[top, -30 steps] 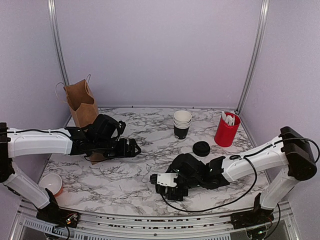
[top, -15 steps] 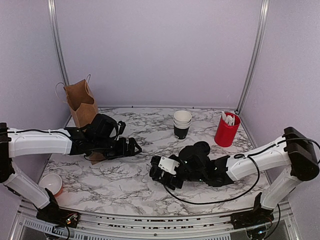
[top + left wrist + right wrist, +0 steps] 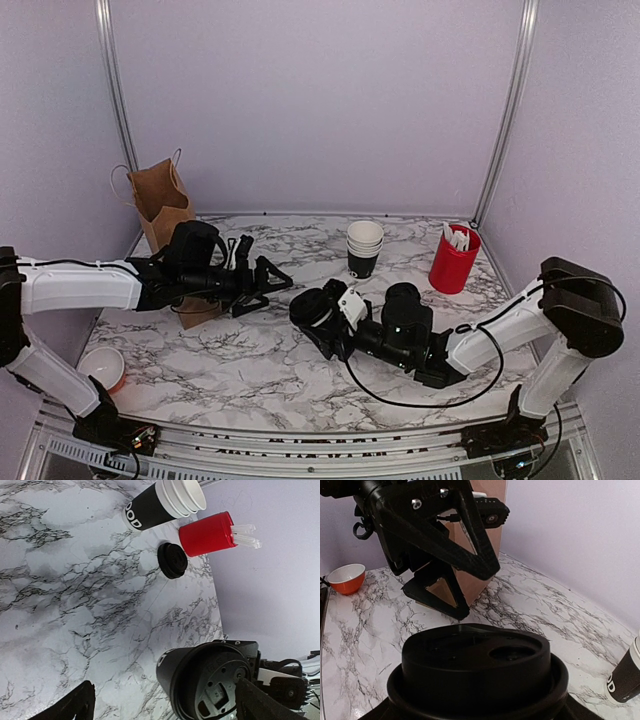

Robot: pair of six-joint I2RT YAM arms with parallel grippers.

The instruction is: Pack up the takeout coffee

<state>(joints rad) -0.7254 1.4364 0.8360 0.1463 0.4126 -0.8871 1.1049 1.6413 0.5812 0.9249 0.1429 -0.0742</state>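
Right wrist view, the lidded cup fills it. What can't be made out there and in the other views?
- Right wrist view: the lid of the takeout coffee hides the cup wall and the fingers of the right gripper.
- Left wrist view: the bottom edge cuts off the cup; the grip behind is hidden.
- Top view: the left arm covers the base of the brown paper bag; its inside is unseen.

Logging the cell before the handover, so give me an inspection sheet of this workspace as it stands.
Surface: marble-pattern table, no spills seen.
Job's things: lidded coffee cup held above the table; paper bag standing back left.
Clutter: stack of cups, red cup with sticks, loose lid, bowl.
Grippers: left gripper open and empty, facing the cup; right gripper shut on the coffee cup.
Cables: black cable looping beneath the right arm.
Surroundings: lilac walls, metal posts; nothing else seen.
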